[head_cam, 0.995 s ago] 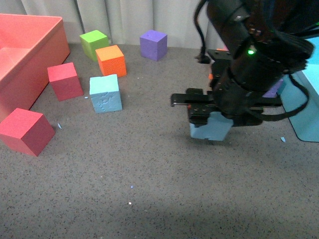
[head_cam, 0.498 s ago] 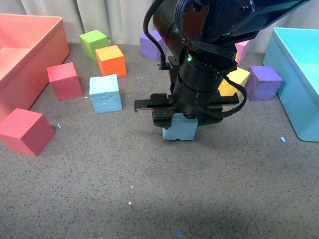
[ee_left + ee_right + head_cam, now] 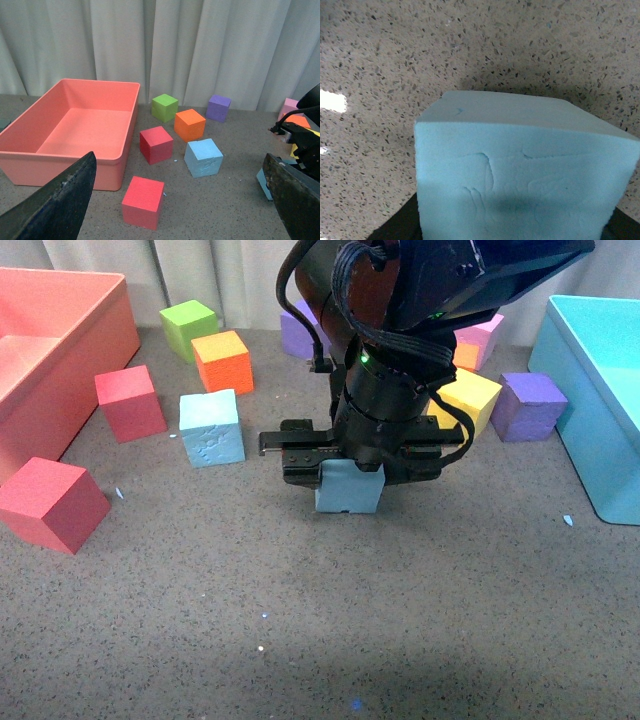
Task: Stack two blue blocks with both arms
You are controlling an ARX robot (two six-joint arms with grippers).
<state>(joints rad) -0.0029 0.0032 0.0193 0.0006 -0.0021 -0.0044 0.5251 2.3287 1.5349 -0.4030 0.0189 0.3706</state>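
Shifted left since 1 s ago: right arm (image 3: 400, 390), jaws clamped on smooth blue block (image 3: 349, 490), now near cracked blue block (image 3: 211, 427) on surface (image 3: 200, 620), not yet above it. Left jaws wide apart, empty.

Backdrop: your workspace is closed off on the far side by a pale grey-white curtain (image 3: 200, 45). It hangs in vertical pleats right down to the work surface (image 3: 300, 620).

Surface: flat, grey-brown, finely speckled. You will see a few small white flecks (image 3: 260, 648) scattered on it.

Light: soft and even over most of the area, with a darker band (image 3: 420, 695) along the near edge. Close up in the right wrist view, the speckle looks coarse, and one bright patch (image 3: 331, 101) lies on it.
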